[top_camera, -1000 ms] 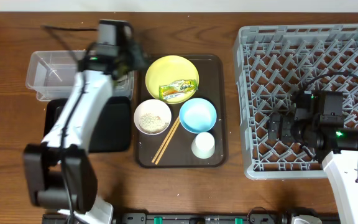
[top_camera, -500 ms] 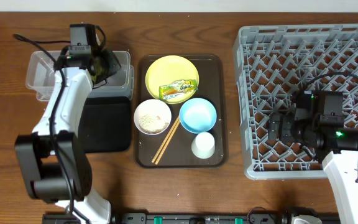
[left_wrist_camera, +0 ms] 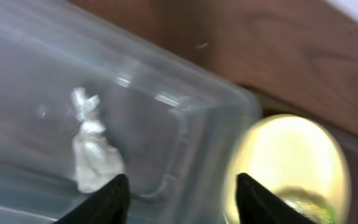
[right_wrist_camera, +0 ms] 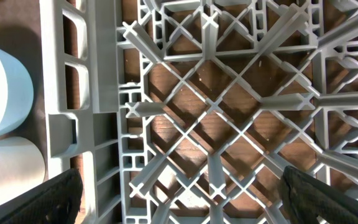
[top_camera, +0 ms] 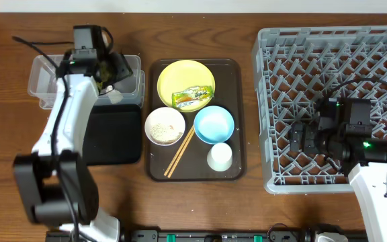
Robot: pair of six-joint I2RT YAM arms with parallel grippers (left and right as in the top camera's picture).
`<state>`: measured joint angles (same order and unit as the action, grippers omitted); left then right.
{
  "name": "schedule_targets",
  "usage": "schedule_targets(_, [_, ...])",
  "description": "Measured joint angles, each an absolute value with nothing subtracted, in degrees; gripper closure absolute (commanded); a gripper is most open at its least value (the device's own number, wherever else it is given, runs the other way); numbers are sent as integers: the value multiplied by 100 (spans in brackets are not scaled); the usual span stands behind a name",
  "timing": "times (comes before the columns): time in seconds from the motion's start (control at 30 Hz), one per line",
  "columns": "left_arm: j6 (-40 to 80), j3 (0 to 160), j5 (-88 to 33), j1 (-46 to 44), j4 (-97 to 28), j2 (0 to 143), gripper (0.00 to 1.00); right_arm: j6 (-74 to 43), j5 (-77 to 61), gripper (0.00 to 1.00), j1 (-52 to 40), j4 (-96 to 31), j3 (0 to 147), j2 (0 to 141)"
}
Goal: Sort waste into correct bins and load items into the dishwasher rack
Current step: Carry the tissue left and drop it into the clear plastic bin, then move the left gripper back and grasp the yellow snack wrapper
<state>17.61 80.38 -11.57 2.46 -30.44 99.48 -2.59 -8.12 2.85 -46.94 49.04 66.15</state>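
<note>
Waste sorting: my left claw [left_wrist_camera: 180,186], released over the clear plastic tub [left_wrist_camera: 191,112], should next fetch the crinkled green-and-yellow wrapper [top_camera: 192,98].

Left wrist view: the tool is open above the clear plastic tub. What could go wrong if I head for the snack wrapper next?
The left tool hangs close over the clear rectangular plastic tub; swinging out sideways could catch its wall and drag it. The crinkled green-and-yellow snack wrapper lies flat on the round pale-yellow plate, so a pinch may scrape or shift the plate.
</note>
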Motion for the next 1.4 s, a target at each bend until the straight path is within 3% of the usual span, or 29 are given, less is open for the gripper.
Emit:
schedule_targets(0.07, [1315, 8038, -1417, 117, -3044, 9688, 21, -259, -812, 1, 285, -4692, 4904, 6615])
schedule_targets(0.33, [-613, 8042, -1909, -825, -3282, 9791, 21, -259, -812, 1, 285, -4705, 4904, 6615])
schedule_targets(0.57, [-1516, 8042, -1962, -1439, -3280, 10368, 16, -259, -812, 1, 285, -4711, 4904, 6615])
schedule_targets(1.4, [-1999, 8042, -1761, -1660, -2954, 11692, 20, -259, -812, 1, 285, -4713, 4904, 6615])
